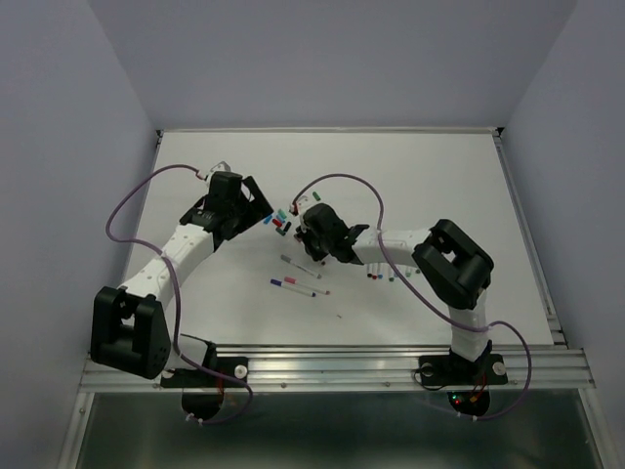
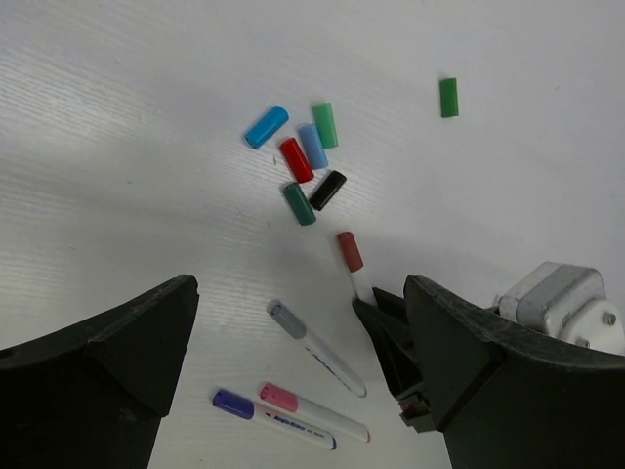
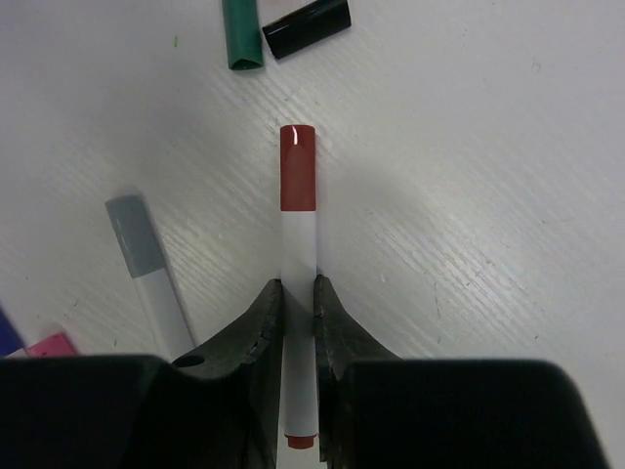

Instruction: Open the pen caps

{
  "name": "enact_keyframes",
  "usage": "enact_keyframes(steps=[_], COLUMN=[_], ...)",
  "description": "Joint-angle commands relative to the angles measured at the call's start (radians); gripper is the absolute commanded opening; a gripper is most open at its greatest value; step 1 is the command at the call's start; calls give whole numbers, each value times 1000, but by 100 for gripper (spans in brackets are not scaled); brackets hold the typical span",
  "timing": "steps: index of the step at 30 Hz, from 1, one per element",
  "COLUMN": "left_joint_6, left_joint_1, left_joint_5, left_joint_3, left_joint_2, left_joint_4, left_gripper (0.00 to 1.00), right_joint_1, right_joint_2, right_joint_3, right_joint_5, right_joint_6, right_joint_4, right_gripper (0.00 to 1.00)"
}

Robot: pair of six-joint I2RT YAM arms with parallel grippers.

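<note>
My right gripper is shut on the white barrel of a pen whose brown-red cap is still on and points away from the jaws, low over the table. This pen's cap also shows in the left wrist view. My left gripper is open and empty, hovering a little left of that pen. Several loose caps lie in a cluster: blue, green, light blue, red, black and teal. One green cap lies apart. In the top view the grippers face each other across the cluster.
Three capped pens lie to the right of the left gripper: grey, pink and purple. Several uncapped pens lie beside the right arm. The right arm's white wrist part is close to my left gripper's right finger.
</note>
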Motion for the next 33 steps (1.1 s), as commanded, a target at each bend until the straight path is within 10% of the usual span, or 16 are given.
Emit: enact_keyframes(steps=[1,8,33], left_joint_6=[49,59,-27], left_joint_1=[7,-16,-129], left_joint_5=[129,364,407], left_joint_3=[-35,-62,18], left_joint_2=[-61,-57,67], left_joint_4=[93,236,375], left_gripper=[99,99,93], right_joint_1=[-55,-112,-121], right_joint_2=[-26,-259,-510], right_joint_3=[-10,-139,-332], right_joint_5=[33,-178,-349], right_joint_6=[-31,67,187], right_joint_4=[50,220,386], right_gripper=[1,6,1])
